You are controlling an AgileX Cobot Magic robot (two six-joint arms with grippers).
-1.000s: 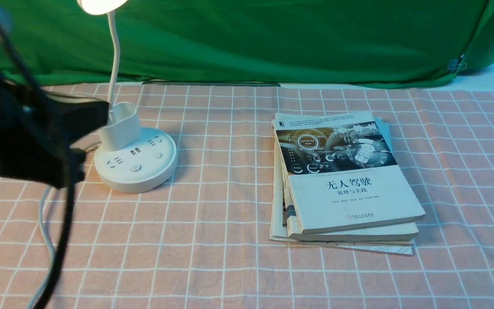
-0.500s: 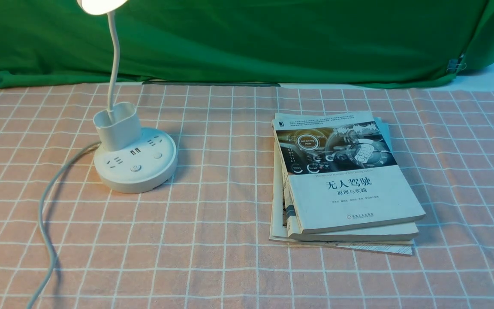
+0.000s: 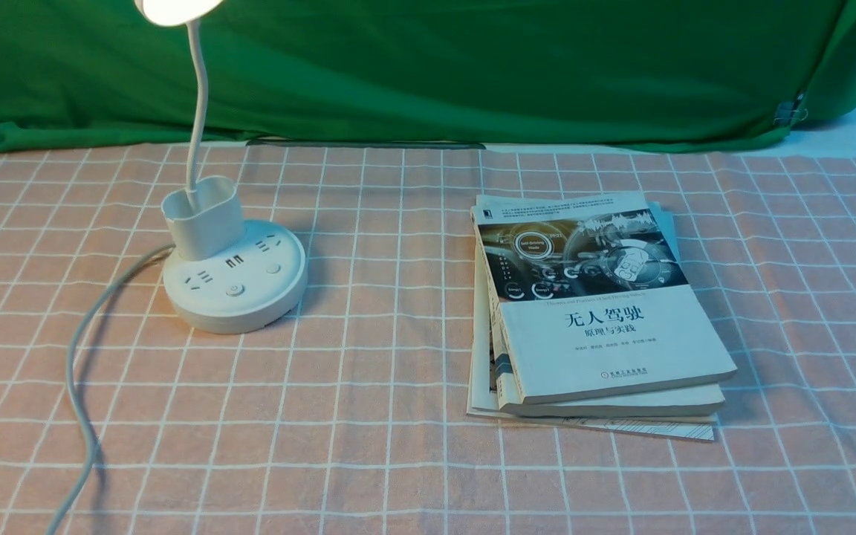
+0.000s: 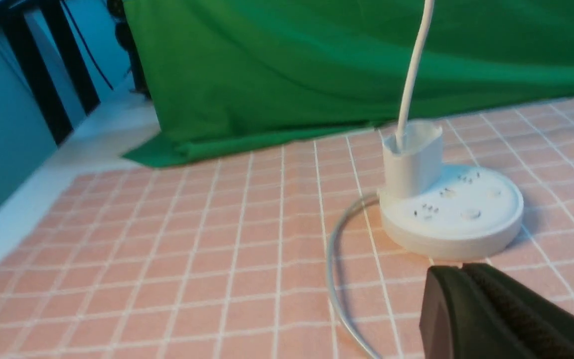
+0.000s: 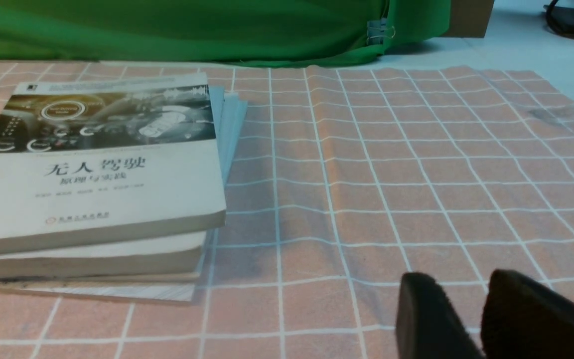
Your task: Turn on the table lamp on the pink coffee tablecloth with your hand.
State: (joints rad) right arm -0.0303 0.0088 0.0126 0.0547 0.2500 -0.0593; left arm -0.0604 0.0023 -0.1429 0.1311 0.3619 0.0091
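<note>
Table lamp lit, standing on pink grid tablecloth left of book stack. Left gripper closed, empty, near lamp base; right gripper slightly parted, empty

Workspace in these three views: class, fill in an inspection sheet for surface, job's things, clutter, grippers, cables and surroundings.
Surface: pink tablecloth with white grid, slightly wrinkled.
Job's things: table lamp upright on the cloth, head lit.
Clutter: stack of books to the lamp's right.
Grippers: left gripper shut, short of the lamp base; right gripper open, empty, beside the books.
Cables: grey cord curves from the base toward the front edge.
Surroundings: green backdrop cloth.
</note>
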